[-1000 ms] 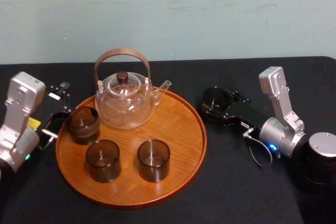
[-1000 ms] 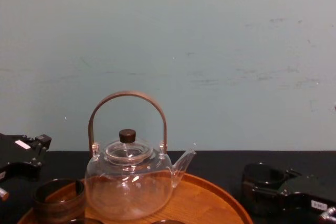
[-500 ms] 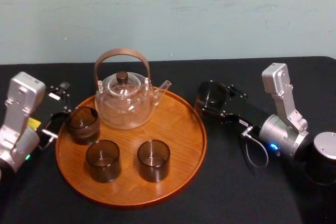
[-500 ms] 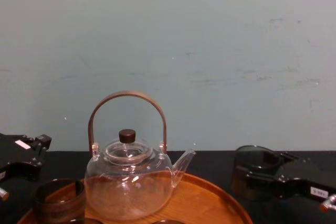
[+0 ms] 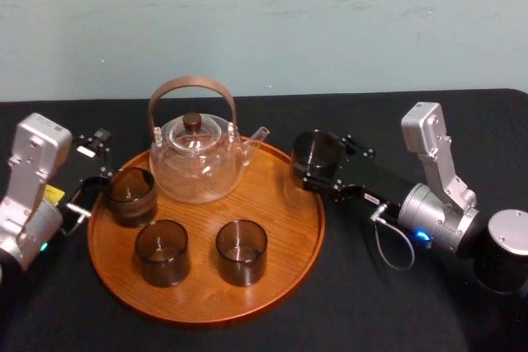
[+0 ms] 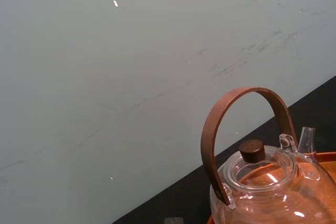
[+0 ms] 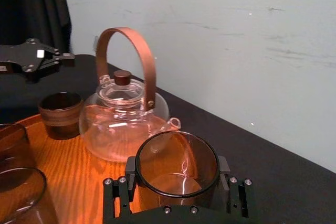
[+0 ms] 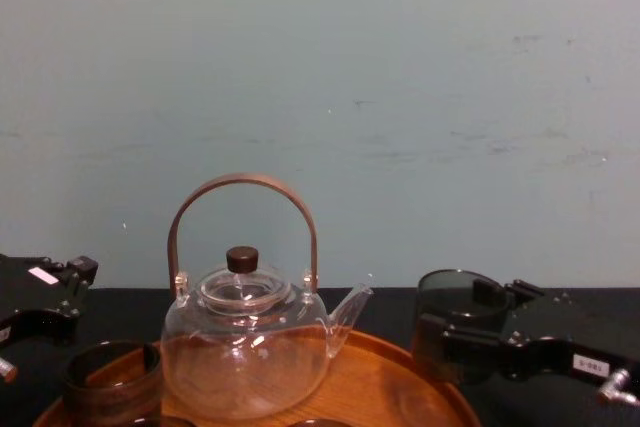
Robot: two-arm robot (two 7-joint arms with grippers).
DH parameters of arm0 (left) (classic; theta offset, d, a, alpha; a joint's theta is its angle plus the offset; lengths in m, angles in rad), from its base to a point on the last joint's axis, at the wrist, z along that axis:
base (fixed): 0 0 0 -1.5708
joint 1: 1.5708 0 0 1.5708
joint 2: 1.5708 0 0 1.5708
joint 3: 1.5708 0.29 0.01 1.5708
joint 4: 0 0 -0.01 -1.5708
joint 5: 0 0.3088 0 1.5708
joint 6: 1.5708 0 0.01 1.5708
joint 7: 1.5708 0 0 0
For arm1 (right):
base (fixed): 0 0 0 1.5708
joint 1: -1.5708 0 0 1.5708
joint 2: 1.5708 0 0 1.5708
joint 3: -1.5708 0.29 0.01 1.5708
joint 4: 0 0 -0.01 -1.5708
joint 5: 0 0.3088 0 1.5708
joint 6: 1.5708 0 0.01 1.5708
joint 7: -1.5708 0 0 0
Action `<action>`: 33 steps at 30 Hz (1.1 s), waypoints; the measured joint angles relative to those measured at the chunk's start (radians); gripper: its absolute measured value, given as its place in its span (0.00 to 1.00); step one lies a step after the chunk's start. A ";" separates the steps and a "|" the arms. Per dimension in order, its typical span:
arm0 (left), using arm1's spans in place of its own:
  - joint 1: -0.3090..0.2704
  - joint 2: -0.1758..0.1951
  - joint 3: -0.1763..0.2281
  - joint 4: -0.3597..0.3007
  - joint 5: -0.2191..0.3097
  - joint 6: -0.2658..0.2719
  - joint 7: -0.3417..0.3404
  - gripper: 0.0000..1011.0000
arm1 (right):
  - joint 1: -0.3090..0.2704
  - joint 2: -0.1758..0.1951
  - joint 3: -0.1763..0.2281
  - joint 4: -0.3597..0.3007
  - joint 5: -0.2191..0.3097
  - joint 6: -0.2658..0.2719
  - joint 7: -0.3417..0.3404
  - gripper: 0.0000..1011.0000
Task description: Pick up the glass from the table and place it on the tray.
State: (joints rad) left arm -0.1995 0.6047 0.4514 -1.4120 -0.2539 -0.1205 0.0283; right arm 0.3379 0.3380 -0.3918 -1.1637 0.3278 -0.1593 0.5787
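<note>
The glass [image 5: 317, 152] is a dark, smoky tumbler, upright and lifted off the table. My right gripper [image 5: 318, 167] is shut on the glass and holds it just over the right rim of the tray [image 5: 276, 204]. In the right wrist view the glass [image 7: 176, 173] sits between the black fingers [image 7: 119, 192], with the tray [image 7: 79, 174] below it and the teapot behind. From the chest the glass [image 8: 456, 331] hangs above the tray's right edge [image 8: 400, 387]. My left gripper [image 5: 89, 169] is held shut and empty above the table at the tray's left edge.
A glass teapot [image 5: 195, 161] with a brown arched handle stands at the back of the tray. Three dark glasses stand on the tray: one at the left [image 5: 129, 195] and two in front [image 5: 162, 251] [image 5: 241, 251]. A black cloth [image 5: 371, 302] covers the table.
My right gripper has lifted the glass and carried it left, from the table right of the tray to over the tray's right rim. The left arm has not moved.
</note>
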 joint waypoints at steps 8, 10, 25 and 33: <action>0.000 0.000 0.000 0.000 0.000 0.000 0.000 0.00 | 0.005 -0.001 -0.030 0.000 0.000 0.004 0.012 0.89; 0.000 0.000 0.000 0.000 0.000 0.000 0.000 0.00 | 0.007 -0.003 -0.035 0.003 0.000 0.004 0.014 0.89; 0.000 0.000 0.000 0.000 0.000 0.000 0.000 0.00 | 0.049 -0.032 -0.084 0.078 -0.012 0.000 0.030 0.89; 0.000 0.000 0.000 0.000 0.000 0.000 0.000 0.00 | 0.084 -0.052 -0.095 0.136 -0.021 -0.012 0.034 0.89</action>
State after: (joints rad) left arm -0.1995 0.6047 0.4514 -1.4119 -0.2539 -0.1205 0.0283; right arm 0.4214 0.2859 -0.4868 -1.0278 0.3063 -0.1716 0.6122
